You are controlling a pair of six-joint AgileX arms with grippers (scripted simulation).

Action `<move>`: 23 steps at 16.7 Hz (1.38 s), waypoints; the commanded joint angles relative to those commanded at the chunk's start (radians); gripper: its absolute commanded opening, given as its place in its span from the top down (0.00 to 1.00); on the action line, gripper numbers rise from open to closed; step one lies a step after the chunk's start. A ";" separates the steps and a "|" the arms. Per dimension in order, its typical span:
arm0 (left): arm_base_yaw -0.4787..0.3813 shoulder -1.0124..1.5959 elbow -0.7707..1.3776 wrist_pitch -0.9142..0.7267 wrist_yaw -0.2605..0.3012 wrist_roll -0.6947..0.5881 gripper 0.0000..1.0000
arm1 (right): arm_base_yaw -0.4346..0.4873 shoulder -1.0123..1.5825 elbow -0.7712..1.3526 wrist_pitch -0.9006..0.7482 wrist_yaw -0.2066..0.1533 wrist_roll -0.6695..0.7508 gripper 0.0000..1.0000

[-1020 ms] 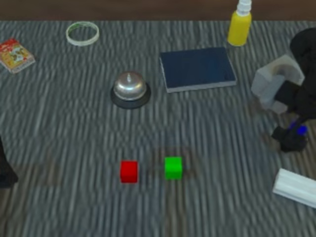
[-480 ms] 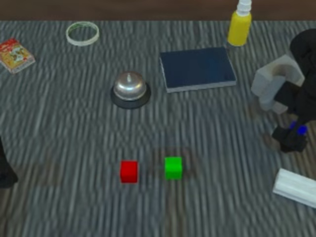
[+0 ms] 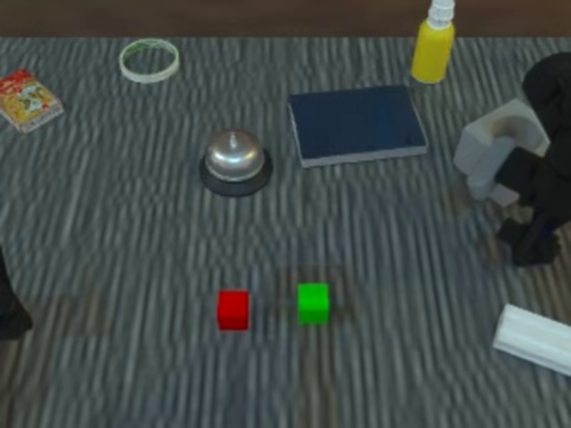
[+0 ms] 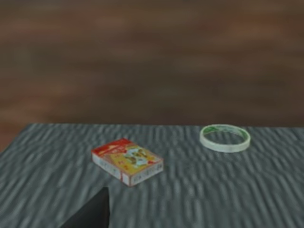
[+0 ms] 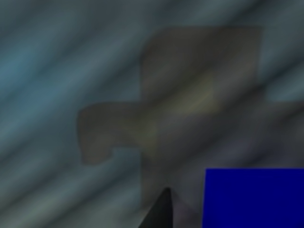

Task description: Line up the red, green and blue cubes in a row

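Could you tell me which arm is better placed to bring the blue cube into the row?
The right arm. Its tool sits at the table's right edge with the blue cube beside a fingertip; the left arm is parked far left.

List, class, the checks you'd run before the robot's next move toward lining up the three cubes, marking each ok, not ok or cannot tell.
1. Red cube and green cube side by side, apart: ok.
2. Spot right of green cube free: ok.
3. Blue cube in row: not ok; it is under the right end effector.
4. Blue cube gripped: cannot tell.
5. Left arm parked at left edge: ok.
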State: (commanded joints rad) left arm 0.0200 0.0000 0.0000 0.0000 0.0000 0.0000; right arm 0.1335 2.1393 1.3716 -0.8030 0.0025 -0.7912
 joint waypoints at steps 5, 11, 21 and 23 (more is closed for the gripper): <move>0.000 0.000 0.000 0.000 0.000 0.000 0.00 | 0.000 0.000 0.000 0.000 0.000 0.000 1.00; 0.000 0.000 0.000 0.000 0.000 0.000 0.00 | 0.000 -0.028 0.006 -0.024 -0.010 0.012 1.00; 0.000 0.000 0.000 0.000 0.000 0.000 0.00 | 0.008 -0.125 0.151 -0.267 -0.010 0.010 1.00; 0.000 0.000 0.000 0.000 0.000 0.000 0.00 | 0.004 -0.121 0.149 -0.264 -0.010 0.011 1.00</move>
State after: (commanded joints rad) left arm 0.0200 0.0000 0.0000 0.0000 0.0000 0.0000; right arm 0.1373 2.0182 1.5203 -1.0671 -0.0079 -0.7797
